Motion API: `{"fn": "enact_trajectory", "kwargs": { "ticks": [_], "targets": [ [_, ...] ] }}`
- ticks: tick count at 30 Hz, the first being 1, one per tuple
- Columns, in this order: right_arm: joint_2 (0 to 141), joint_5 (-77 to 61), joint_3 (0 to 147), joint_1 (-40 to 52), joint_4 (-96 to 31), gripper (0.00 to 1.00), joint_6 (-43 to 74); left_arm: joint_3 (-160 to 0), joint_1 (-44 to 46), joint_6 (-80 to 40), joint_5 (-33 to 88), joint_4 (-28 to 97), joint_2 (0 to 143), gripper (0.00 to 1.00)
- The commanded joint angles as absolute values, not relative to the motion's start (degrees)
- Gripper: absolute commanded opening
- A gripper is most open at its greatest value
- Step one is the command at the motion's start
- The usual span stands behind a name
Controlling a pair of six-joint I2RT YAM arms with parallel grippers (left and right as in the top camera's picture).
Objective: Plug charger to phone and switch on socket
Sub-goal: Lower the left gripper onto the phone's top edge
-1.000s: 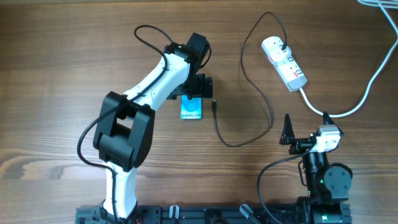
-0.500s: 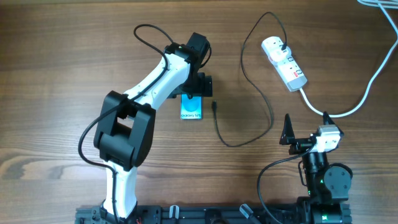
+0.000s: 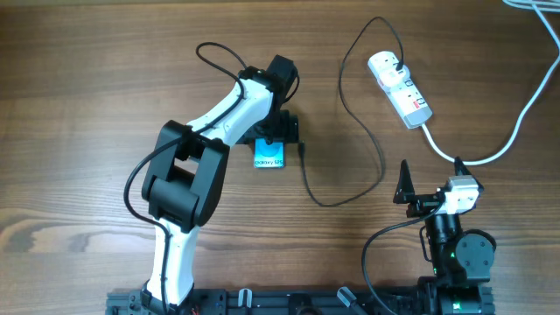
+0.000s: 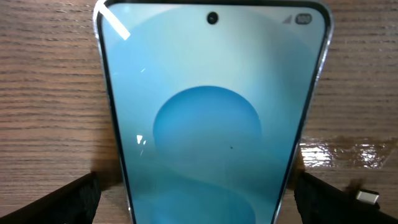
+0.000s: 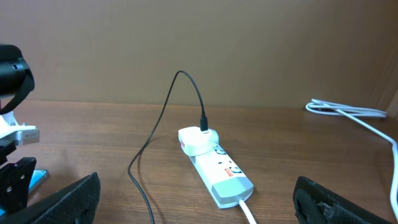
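The left end effector [image 3: 277,133] hangs right over the phone [image 3: 269,157], open fingers flanking it, so there is no way in from above. The charger [image 3: 381,166] loops across the table [image 3: 79,105] between phone and socket [image 3: 400,87] — its tip lies just right of the phone. Left of the arm is bare wood. The white cord [image 3: 516,122] crosses the right side, beyond the open right end effector [image 3: 406,184].

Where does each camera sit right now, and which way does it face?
Overhead: above the table, looking straight down on left claw, right claw, phone, charger, socket.
Left wrist: on the left claw, looking down at the phone between its open fingers.
Right wrist: low over the table, facing the socket; own fingers in bottom corners.
Shared: overhead and left wrist both show the phone; overhead and right wrist, the socket.
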State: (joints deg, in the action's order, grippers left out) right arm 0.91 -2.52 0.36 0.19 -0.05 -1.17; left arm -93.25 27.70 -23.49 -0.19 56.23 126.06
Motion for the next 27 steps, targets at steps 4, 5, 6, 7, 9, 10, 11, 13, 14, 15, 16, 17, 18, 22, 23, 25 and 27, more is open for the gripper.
{"fn": "enact_trajectory", "kwargs": {
  "ticks": [4,5,6,7,9,10,11,13,14,15,16,17,18,22,23,25,27],
  "targets": [
    [0.6,-2.4,0.3,-0.1,0.1,1.0,-0.4,-92.9,28.2,-24.4,-0.9,55.9,127.3,1.0],
    [0.6,-2.4,0.3,-0.1,0.1,1.0,-0.4,-92.9,28.2,-24.4,-0.9,55.9,127.3,1.0],
    [0.6,-2.4,0.3,-0.1,0.1,1.0,-0.4,-92.8,28.2,-24.5,-0.9,55.9,127.3,1.0],
    [0.6,-2.4,0.3,-0.1,0.1,1.0,-0.4,-92.8,28.2,-24.5,-0.8,55.9,127.3,1.0],
    [0.6,-2.4,0.3,-0.1,0.1,1.0,-0.4,-92.8,28.2,-24.9,-0.7,55.9,127.3,1.0],
    [0.6,-2.4,0.3,-0.1,0.1,1.0,-0.4,-92.8,28.2,-25.5,-0.7,55.9,127.3,1.0],
    [0.6,-2.4,0.3,-0.1,0.1,1.0,-0.4,-92.8,28.2,-26.1,-0.7,55.8,127.3,1.0],
    [0.6,-2.4,0.3,-0.1,0.1,1.0,-0.4,-92.8,28.2,-26.2,-0.8,55.0,127.3,1.0],
    [0.6,-2.4,0.3,-0.1,0.1,0.99,-0.4,-92.8,28.2,-26.2,-0.7,54.5,127.3,1.0],
    [0.6,-2.4,0.3,-0.1,0.1,1.0,-0.4,-92.8,28.2,-26.2,-0.7,54.2,127.3,1.0],
    [0.6,-2.4,0.3,-0.1,0.1,1.0,-0.4,-92.8,28.2,-26.2,-0.7,54.2,127.3,1.0],
    [0.6,-2.4,0.3,-0.1,0.1,1.0,-0.4,-92.8,28.2,-26.2,-0.7,54.2,127.3,1.0],
    [0.6,-2.4,0.3,-0.1,0.1,1.0,-0.4,-92.8,28.2,-26.2,-0.7,54.2,127.3,1.0],
    [0.6,-2.4,0.3,-0.1,0.1,1.0,-0.4,-92.8,28.2,-26.2,-0.7,54.3,127.3,1.0],
    [0.6,-2.4,0.3,-0.1,0.1,1.0,-0.4,-92.8,28.2,-26.2,-0.7,54.6,127.3,1.0],
    [0.6,-2.4,0.3,-0.1,0.1,1.0,-0.4,-92.8,28.2,-26.2,-0.7,54.8,127.3,1.0],
    [0.6,-2.4,0.3,-0.1,0.1,0.99,-0.4,-92.8,28.2,-26.2,-0.7,54.4,127.3,1.0]
  ]
}}
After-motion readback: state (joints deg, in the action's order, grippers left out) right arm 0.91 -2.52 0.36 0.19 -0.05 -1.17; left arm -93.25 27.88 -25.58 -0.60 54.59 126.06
